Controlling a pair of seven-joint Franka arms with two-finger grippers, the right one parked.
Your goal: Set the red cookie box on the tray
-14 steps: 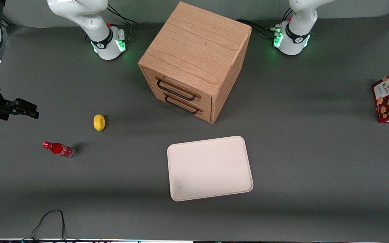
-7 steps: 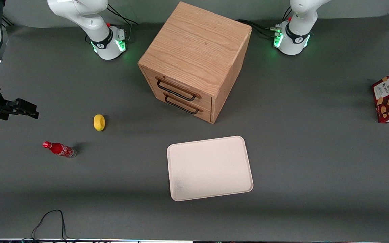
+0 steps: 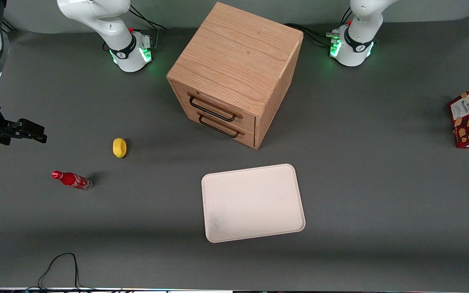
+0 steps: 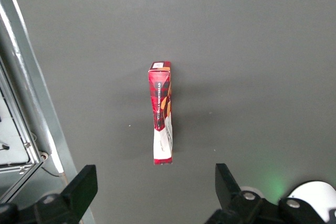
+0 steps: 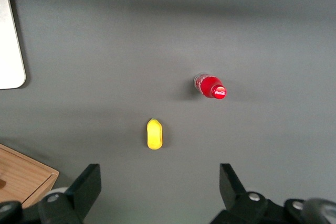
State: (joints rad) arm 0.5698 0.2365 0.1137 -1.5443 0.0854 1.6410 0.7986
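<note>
Dark-red flat cookie box (image 3: 468,119), one only, stands on the grey table (image 3: 381,183) toward the working arm's end, well apart from the single pale cream-pink rectangular tray (image 3: 253,202). Above it hangs the left gripper (image 4: 157,195), its two fingers spread apart.

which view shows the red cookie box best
The front view: the red cookie box shows its broad face, white label and biscuit pictures, toward the working arm's end of the table. The left wrist view shows only its narrow edge, with the open gripper above it. The right wrist view misses it.
</note>
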